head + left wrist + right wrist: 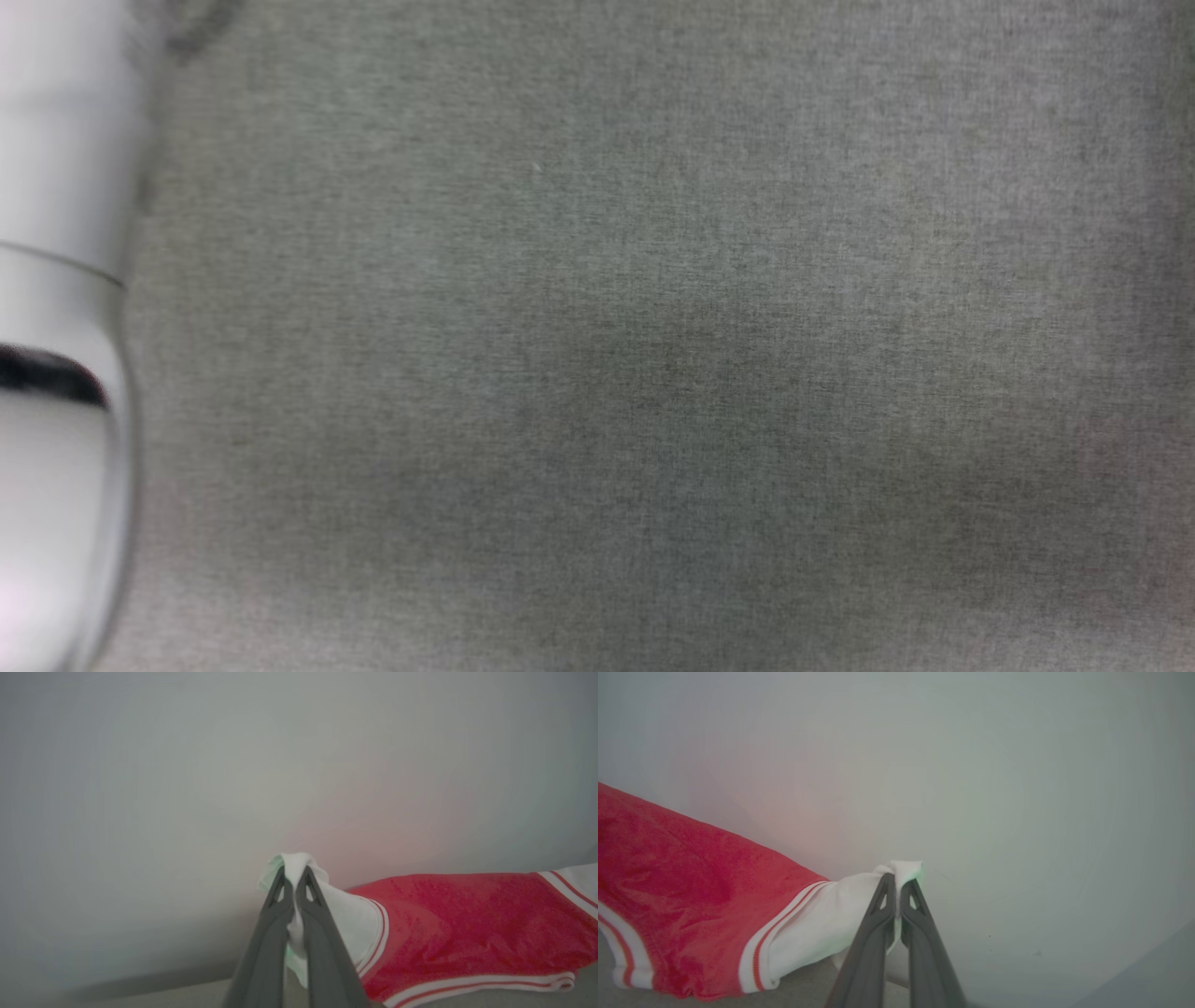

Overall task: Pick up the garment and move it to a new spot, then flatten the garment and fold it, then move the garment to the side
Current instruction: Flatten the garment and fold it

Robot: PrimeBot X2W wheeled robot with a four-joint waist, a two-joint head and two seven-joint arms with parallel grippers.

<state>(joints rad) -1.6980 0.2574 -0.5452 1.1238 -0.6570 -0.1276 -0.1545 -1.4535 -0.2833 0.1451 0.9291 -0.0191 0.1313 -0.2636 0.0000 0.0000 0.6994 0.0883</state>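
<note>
We are holding the garment (458, 914) up over the table (177, 994) by its two white sleeves, so the red body is spanning from one grip to the other and sagging toward the table. Its lowest edge, the white-red-white striped trim (467, 985), is lying along the table top and appears to be touching it. The rest of the cloth is hanging clear above the table.

In the left wrist view our left gripper (294, 870) is clamping a bunched wad of the white sleeve (350, 919). Its two dark fingers (266, 952) are pressing together with the cloth squeezed between them, and a small tuft is poking out past the tips. From there the sleeve is running down to its striped seam and into the red body.

In the right wrist view our right gripper (899, 879) is pinching the other white sleeve (817, 924) the same way, jaws tight on a fold of cloth. The red body is dropping away to the table, where its trimmed edge is curling on the surface.

In the head view we are looking straight down at the table's grey woven covering, somewhat blurred, with our pale left forearm (56, 280) reaching over the table. Behind the table a plain pale wall (1017, 788) is rising, picking up a faint red tint.
</note>
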